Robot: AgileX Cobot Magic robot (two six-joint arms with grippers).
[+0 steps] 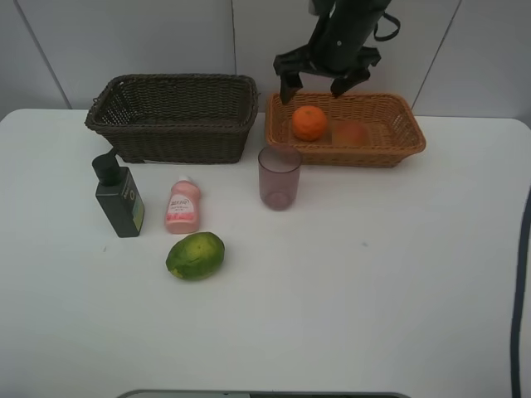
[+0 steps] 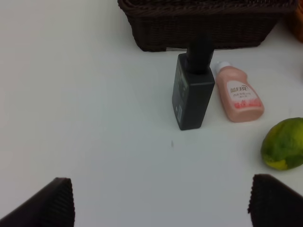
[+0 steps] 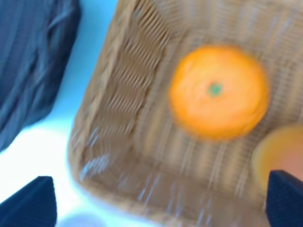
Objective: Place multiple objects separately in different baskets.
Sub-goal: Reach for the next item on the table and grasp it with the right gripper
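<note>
The right gripper (image 1: 314,93) hangs with jaws wide, holding nothing, above the orange (image 1: 309,123), which lies beside the apple (image 1: 350,133) in the tan basket (image 1: 365,156), apparently the one for fruit.

Your right arm reaches far forward, and your right gripper (image 1: 315,89) points down with its jaws spread wide. Your left gripper (image 2: 163,201) sits high, jaws spread wide too.

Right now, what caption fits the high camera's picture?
Open right tool hovers above the orange lying in the tan basket.
</note>
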